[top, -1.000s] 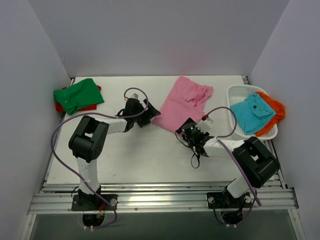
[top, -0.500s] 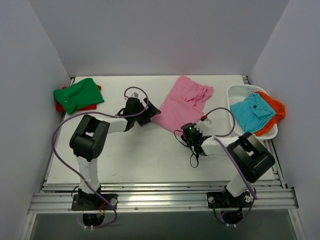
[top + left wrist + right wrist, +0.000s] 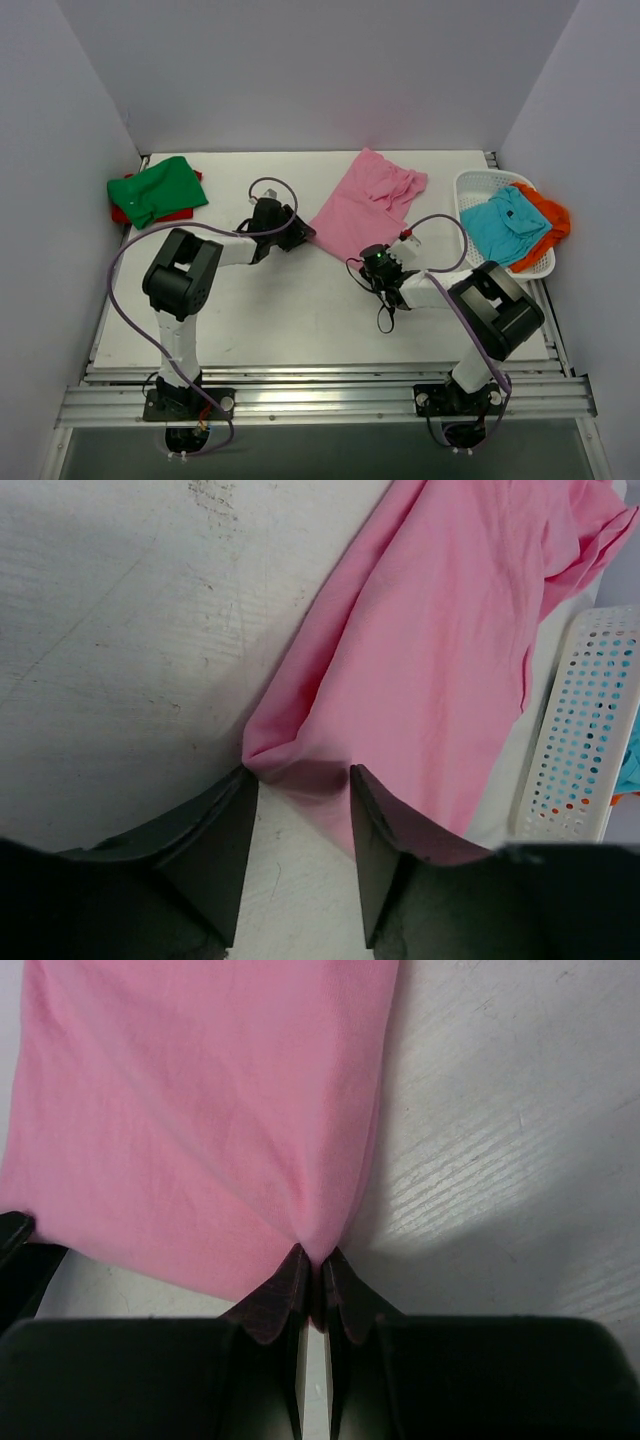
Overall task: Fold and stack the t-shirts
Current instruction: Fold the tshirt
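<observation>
The pink t-shirt [image 3: 365, 205] lies spread in the middle of the table, its collar end crumpled at the back. My left gripper [image 3: 303, 232] is low at the shirt's near left corner. In the left wrist view its jaws stand apart, and the bunched pink corner [image 3: 290, 765] sits between the fingertips of the left gripper [image 3: 300, 775]. My right gripper [image 3: 372, 258] is at the shirt's near right corner. The right wrist view shows the right gripper [image 3: 312, 1258] shut on a pinch of the pink t-shirt [image 3: 200, 1110]. A green t-shirt [image 3: 155, 190] lies folded on a red one [image 3: 120, 214] at the back left.
A white mesh basket [image 3: 478, 185] stands at the right edge, holding a teal t-shirt [image 3: 505, 225] and an orange one [image 3: 550, 220]. That basket [image 3: 580, 750] also shows beyond the pink cloth in the left wrist view. White walls close in the table on three sides.
The right gripper moved in and shut on the pink shirt's near right corner. The left gripper's jaws narrowed around the near left corner. The shirt's near edge shifted slightly.
</observation>
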{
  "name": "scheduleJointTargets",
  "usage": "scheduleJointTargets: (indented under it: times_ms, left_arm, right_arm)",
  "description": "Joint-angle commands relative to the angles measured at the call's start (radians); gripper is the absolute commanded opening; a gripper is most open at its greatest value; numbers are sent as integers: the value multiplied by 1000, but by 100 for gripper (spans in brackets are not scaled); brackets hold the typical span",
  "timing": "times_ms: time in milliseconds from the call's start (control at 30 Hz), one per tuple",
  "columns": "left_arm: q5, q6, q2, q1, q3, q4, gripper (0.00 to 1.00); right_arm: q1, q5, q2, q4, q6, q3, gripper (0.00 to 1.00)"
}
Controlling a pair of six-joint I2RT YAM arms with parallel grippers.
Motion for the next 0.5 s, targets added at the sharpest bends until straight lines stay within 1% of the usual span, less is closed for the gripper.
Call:
scheduleJointTargets:
  times_ms: [0, 67, 100, 133, 200, 233, 267, 467]
  left_arm:
    - [-5, 4, 18, -14, 8, 25, 47]
    - [-9, 7, 22, -18, 11, 24, 43]
    - [-12, 10, 24, -18, 15, 18, 34]
    - [-15, 17, 25, -21, 18, 13, 29]
    - [-31, 20, 25, -24, 19, 2, 17]
    - [-35, 23, 25, -24, 13, 2, 5]
    - [-48, 21, 22, -25, 5, 2, 3]
    - [-103, 15, -57, -40, -117, 67, 2]
  right_arm:
    - [-6, -15, 37, -83, -5, 2, 0]
    - [-6, -18, 39, -81, -5, 1, 0]
    - [-6, -18, 37, -80, -6, -1, 0]
    - [-6, -18, 37, -80, -7, -5, 0]
    - [-6, -21, 33, -75, -7, -10, 0]
    - [-5, -21, 31, -74, -8, -15, 0]
    - [-5, -21, 27, -72, -10, -19, 0]
    - [18, -13, -25, -86, -7, -65, 0]
